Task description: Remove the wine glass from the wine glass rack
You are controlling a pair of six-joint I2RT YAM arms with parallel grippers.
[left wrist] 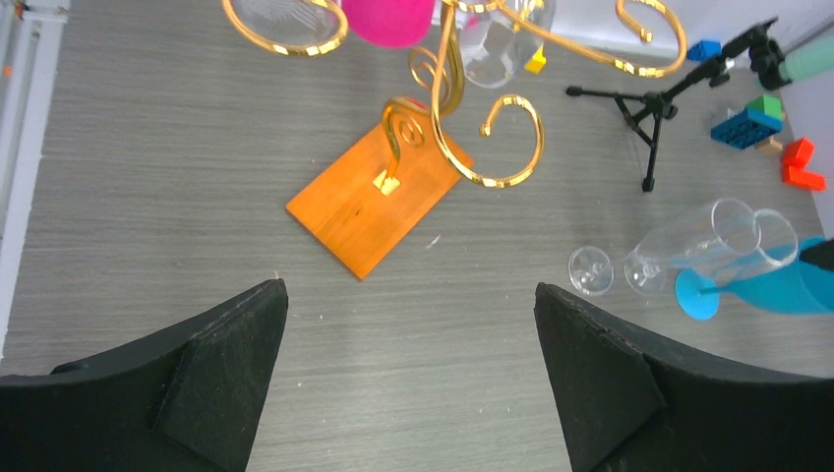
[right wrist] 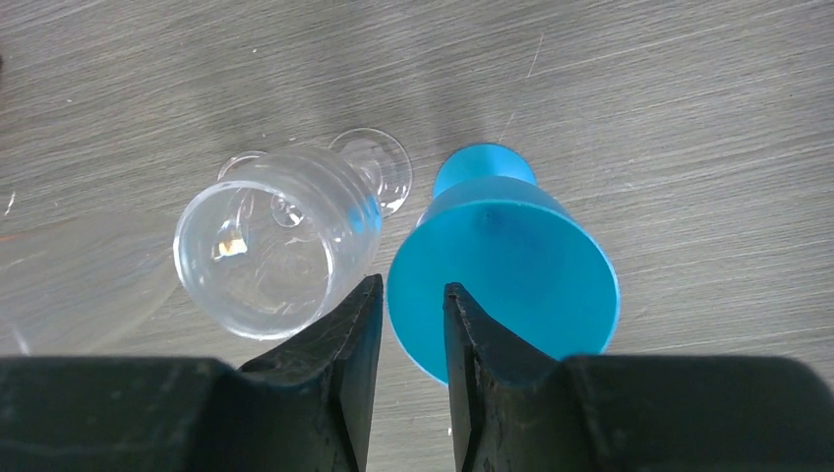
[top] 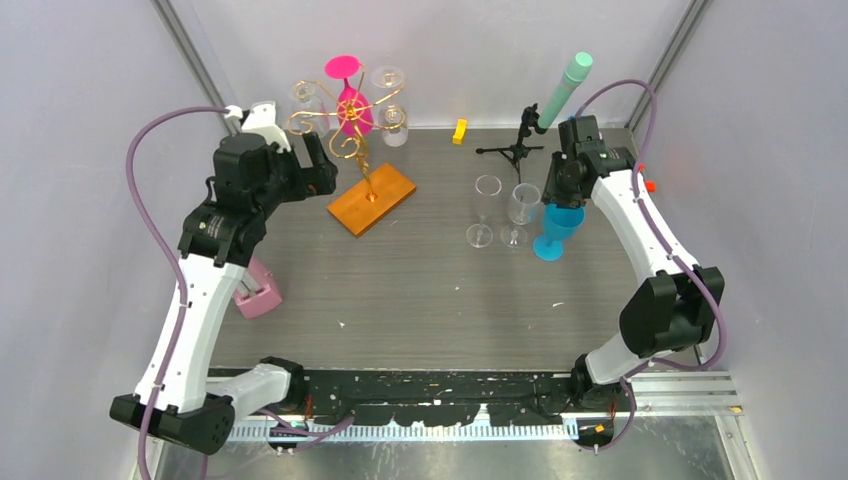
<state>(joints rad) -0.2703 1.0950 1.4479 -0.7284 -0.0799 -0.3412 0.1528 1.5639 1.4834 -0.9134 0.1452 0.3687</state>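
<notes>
Beneath the right claw (right wrist: pixel 413 290), a blue wine glass (right wrist: pixel 502 280) stands upright on the grey worktop (top: pixel 420 290), foot down and well apart from the wine glass rack (top: pixel 372 198). This claw's jaws are narrowly parted and straddle the near rim of the bowl, one finger outside the wall and one inside. A sliver of gap shows beside the inner finger, so the rim does not appear to be pinched. Just to the claw's left stands a clear glass (right wrist: pixel 270 246); whether it touches the blue bowl cannot be told. A second clear glass (top: pixel 487 205) stands one place further left. Ahead of the left claw (left wrist: pixel 409 287), whose jaws are spread wide with nothing between them, rises the rack. Its gold spiral arms on an orange base carry an inverted pink glass (top: pixel 352 112) and clear glasses (top: pixel 393 122). Judged from this layout, the blue glass is off the rack and set down, so the removal itself looks complete. What is left is for the right claw to clear the rim and rise without tipping the bowl into its clear neighbour. Whether the glasses hanging on the rack must also come off cannot be told.
</notes>
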